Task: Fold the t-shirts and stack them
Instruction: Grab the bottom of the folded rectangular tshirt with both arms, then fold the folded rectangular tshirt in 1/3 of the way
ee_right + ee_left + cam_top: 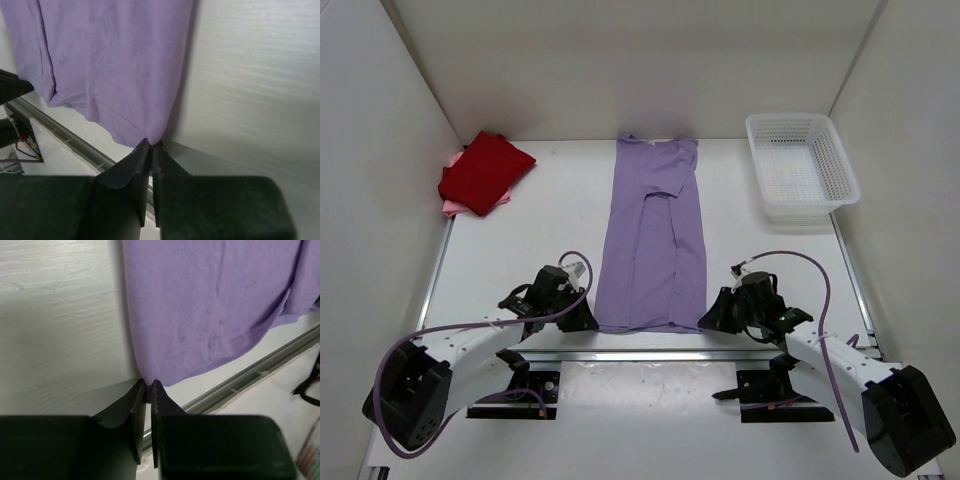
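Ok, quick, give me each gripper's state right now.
Left gripper: closed, pinching the near left hem corner of the lavender t-shirt.
Right gripper: closed, pinching the same shirt's near right hem corner.

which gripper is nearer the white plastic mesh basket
Right. The right gripper pinches the lavender purple cloth t-shirt's near right corner, on the basket's side; the left gripper pinches the near left corner.
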